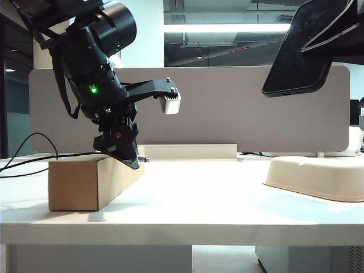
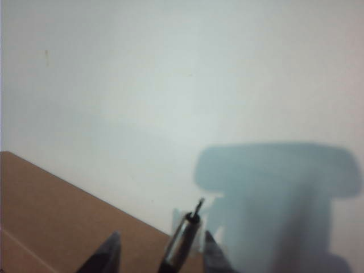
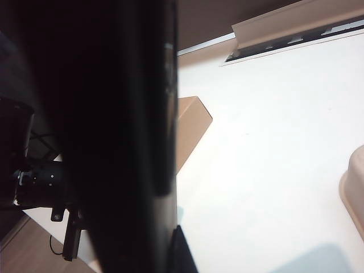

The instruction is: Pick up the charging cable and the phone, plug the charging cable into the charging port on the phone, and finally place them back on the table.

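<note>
My left gripper (image 1: 133, 161) points down over the near end of a cardboard box (image 1: 85, 183). In the left wrist view the charging cable's plug (image 2: 185, 238) lies between the fingers of the left gripper (image 2: 162, 255). It sits close to one finger, with a clear gap to the other finger (image 2: 108, 255). The black cable (image 1: 34, 140) trails off to the left behind the box. My right gripper (image 3: 142, 256) is shut on the phone (image 1: 301, 51), held high at the upper right. The phone's charging port (image 1: 287, 92) faces down-left.
A cream shallow tray (image 1: 318, 176) sits on the white table (image 1: 199, 207) at the right. A grey divider panel (image 1: 239, 114) runs along the back. The cardboard box (image 3: 190, 122) stands at the table's left.
</note>
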### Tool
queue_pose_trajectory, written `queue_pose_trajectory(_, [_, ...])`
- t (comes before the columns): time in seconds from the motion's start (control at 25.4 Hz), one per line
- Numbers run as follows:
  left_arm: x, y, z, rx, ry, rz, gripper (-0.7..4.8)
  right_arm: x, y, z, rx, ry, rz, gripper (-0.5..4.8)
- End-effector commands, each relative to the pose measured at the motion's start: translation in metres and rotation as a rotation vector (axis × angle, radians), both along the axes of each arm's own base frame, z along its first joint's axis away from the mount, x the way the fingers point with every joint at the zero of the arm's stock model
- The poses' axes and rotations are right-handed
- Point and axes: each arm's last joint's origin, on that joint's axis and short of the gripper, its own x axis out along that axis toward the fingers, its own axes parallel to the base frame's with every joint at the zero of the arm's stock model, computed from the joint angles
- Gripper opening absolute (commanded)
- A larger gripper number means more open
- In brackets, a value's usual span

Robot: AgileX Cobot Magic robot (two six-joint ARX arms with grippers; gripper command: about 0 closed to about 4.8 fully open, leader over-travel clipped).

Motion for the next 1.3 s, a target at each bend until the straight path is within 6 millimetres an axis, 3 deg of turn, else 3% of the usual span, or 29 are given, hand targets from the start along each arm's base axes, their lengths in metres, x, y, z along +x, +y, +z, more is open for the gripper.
queue_pose_trajectory(0.04, [0.001, -0.001, 0.003, -0.008, -0.014, -0.005, 1.76, 0.000, 0.000, 0.007, 0.004, -0.055, 0.004, -0.07])
queue_pose_trajectory(0.2, [0.001, -0.001, 0.003, -0.016, -0.012, -0.012, 1.17, 0.000, 0.000, 0.007, 0.004, -0.055, 0.003, -0.07])
queue_pose_trajectory(0.75, [0.002, -0.009, -0.012, 0.028, 0.015, -0.011, 1.19, 0.000, 0.000, 0.007, 0.005, -0.055, 0.004, -0.07])
queue_pose_trajectory(0.91, [0.004, -0.008, -0.008, 0.065, -0.014, 0.026, 1.27, 0.000, 0.000, 0.007, 0.005, -0.055, 0.004, -0.07])
queue_pose_trajectory(1.06, [0.003, -0.009, 0.001, 0.112, 0.029, 0.030, 1.98, 0.000, 0.000, 0.007, 0.005, -0.055, 0.003, -0.07])
queue_pose_trajectory(1.3, [0.004, -0.012, 0.009, 0.115, 0.041, 0.020, 1.97, 0.000, 0.000, 0.007, 0.004, -0.056, 0.003, -0.07])
